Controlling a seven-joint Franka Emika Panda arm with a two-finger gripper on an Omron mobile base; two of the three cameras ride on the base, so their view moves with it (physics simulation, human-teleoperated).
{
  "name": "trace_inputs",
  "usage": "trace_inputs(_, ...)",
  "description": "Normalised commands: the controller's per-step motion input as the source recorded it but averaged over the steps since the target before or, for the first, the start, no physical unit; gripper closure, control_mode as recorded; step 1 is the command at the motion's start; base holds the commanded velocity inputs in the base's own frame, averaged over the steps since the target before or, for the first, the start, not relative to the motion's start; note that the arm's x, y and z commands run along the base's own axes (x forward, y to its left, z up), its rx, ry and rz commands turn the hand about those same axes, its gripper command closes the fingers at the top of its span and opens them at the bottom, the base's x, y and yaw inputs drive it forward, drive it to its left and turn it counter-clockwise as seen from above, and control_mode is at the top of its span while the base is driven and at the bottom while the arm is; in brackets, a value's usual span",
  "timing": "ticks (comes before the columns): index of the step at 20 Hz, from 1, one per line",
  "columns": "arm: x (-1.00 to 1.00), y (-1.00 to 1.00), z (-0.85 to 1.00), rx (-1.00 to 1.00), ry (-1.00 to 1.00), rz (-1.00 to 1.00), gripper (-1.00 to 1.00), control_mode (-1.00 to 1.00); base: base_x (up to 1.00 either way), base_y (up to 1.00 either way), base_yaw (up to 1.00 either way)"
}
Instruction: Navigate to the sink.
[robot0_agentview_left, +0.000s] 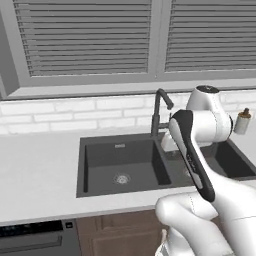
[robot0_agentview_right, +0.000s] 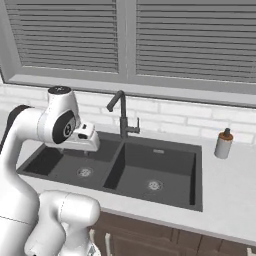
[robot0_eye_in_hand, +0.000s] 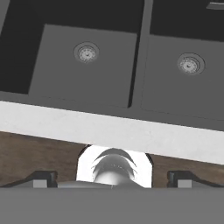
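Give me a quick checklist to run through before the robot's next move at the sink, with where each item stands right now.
1. Sink in front of the base: ok, it lies centred in both base views.
2. Both basins free of dishes: ok, only the round drains show.
3. Faucet clear of the arm: ok, the arm sits apart from it.
4. Soap bottle upright on the counter: ok.
5. Tool empty: ok, nothing sits between the fingertips.
6. Tool open or shut: open, the tips are far apart.
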Motion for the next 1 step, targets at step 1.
trace_inputs(1,0.00,0.00,0.00,0.00,0.00,0.00,-1.00,1.00,0.07,0.00,0.00)
